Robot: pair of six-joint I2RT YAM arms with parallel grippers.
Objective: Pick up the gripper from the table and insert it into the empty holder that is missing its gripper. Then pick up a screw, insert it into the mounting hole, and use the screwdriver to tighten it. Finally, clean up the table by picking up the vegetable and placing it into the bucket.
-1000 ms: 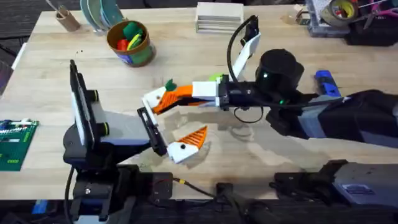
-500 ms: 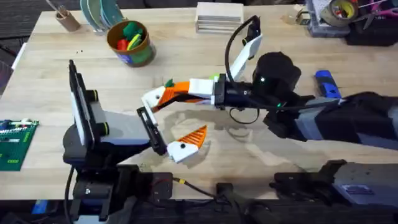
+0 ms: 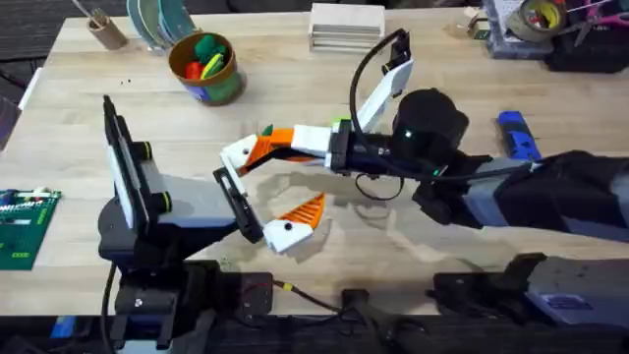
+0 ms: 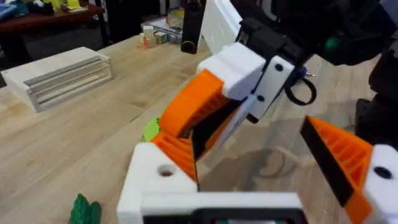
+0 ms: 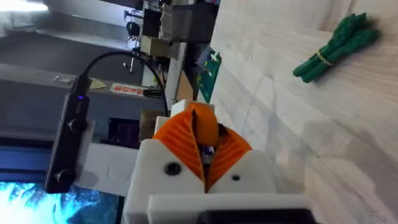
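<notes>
Centre of overhead frame: right gripper [image 3: 257, 152] pinching the orange gripper [image 3: 270, 146], angled toward the left gripper [image 3: 257, 211], spread wide, presumably to receive it.

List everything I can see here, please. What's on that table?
table: one, pale wood, under everything
bucket: one, orange inside, green-blue outside, far left, coloured toys in it
cup: one, brown, sticks in it, far left corner
box: one, pale wood, far middle
screwdriver: one, blue, right side
vegetable: one, dark green, mid-table
circuit board: one, green, near left edge
pad: one, orange, pinched in the right gripper
holder: one, white, orange pad in it, on the left gripper
left gripper: white, open
right gripper: white and orange, shut on the pad
</notes>
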